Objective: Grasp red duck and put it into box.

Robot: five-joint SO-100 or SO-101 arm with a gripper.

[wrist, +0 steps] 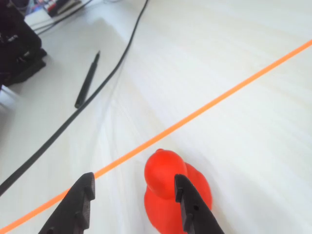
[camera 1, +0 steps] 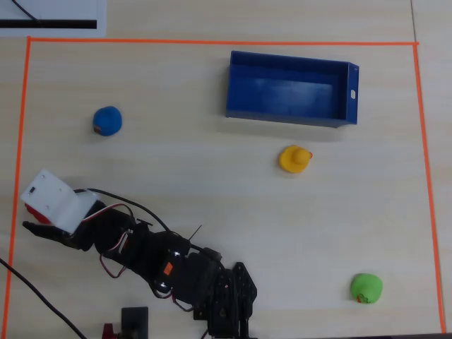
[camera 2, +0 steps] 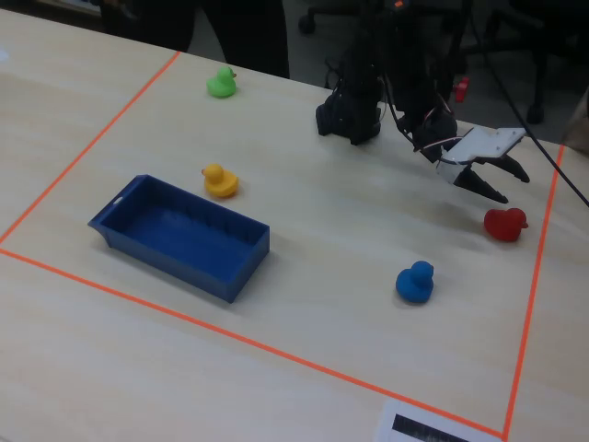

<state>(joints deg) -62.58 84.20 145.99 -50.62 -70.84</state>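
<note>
From overhead, the arm reaches toward the left edge of the taped area, and its white wrist housing covers part of the gripper [camera 1: 32, 224]. Only a sliver of the red duck [camera 1: 33, 211] shows at the housing's left edge, just inside the orange tape [camera 1: 20, 141]. The box [camera 1: 291, 89] sits open and empty near the top edge, well apart from the arm. A blue duck [camera 1: 107, 121], a yellow duck [camera 1: 294, 159] and a green duck [camera 1: 366, 288] lie scattered on the light wooden surface [camera 1: 212, 176]. The arm's base is cut off at the bottom edge.

In the wrist view the two black fingers [wrist: 82, 200] stand spread wide, with their lower parts cut off by the bottom edge. The red duck [wrist: 168, 187] sits upright on the surface, its right side partly hidden behind the right finger and its underside out of frame. Whether that finger touches the duck cannot be told. The orange tape runs diagonally just behind the duck, and a black cable [wrist: 97, 92] trails off to the upper left.

In the fixed view the gripper [camera 2: 492, 182] hangs above and just left of the red duck [camera 2: 504, 224], clearly apart from it, fingers parted. The box [camera 2: 179, 237] lies far to the left, and the blue duck [camera 2: 415, 282] is nearest the red one. The arm's upper part merges with the dark background.
</note>
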